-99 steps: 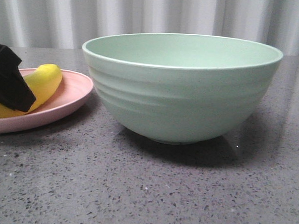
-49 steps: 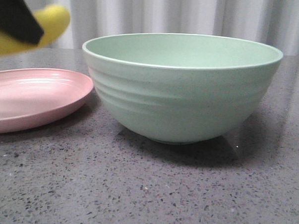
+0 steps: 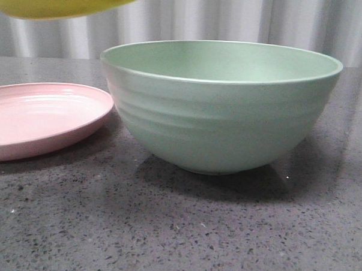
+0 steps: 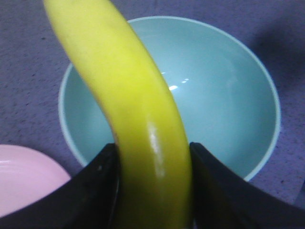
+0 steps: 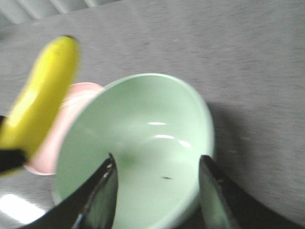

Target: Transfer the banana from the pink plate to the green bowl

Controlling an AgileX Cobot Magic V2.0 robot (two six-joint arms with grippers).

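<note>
Left gripper (image 4: 152, 162): clamped on the banana (image 4: 128, 109), 1 black finger on each side of its thick middle; the fruit runs out past the fingers, curving away.
Right gripper (image 5: 157, 191): jaws spread, nothing held, hung above the bowl.
Banana: held in the air, clear of the plate; in the front view only its yellow underside (image 3: 60, 1) is seen at the top edge, above the plate side and reaching past the bowl's left rim edge. In the left wrist view its middle is seen against the bowl's mouth.
Bowl (image 3: 220, 122): upright on the table, nothing seen inside; 1 small dark speck is seen on its floor in the right wrist view.
Plate (image 3: 55, 121): bare, just beside the bowl; whether the 2 touch cannot be told.
Table (image 3: 183, 231): grey speckled stone.
Handling: judged light, smooth-skinned and somewhat slippery, firm yet easily bruised; a mid-body hold across the curve, as taken here, is judged best, with moderate pressure.
Risk: swivel in the grip, since the skin is glossy.
</note>
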